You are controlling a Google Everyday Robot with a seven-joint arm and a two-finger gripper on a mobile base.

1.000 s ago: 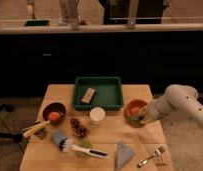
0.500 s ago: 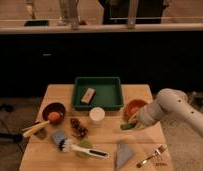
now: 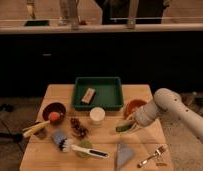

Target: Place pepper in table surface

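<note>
The pepper, small, dark green and elongated, is seen against the table surface, left of and below the orange bowl. My gripper is shut on the pepper's right end. It reaches in from the right on the white arm. The arm covers the front right part of the bowl. I cannot tell whether the pepper touches the wood.
A green tray with a wooden block sits at the back centre, with a white cup in front. At left are a dark bowl, a brush and an olive disc. A grey cloth and a fork lie at the front.
My gripper has moved left and down from over the orange bowl, carrying the pepper out of the bowl area toward the tabletop.
</note>
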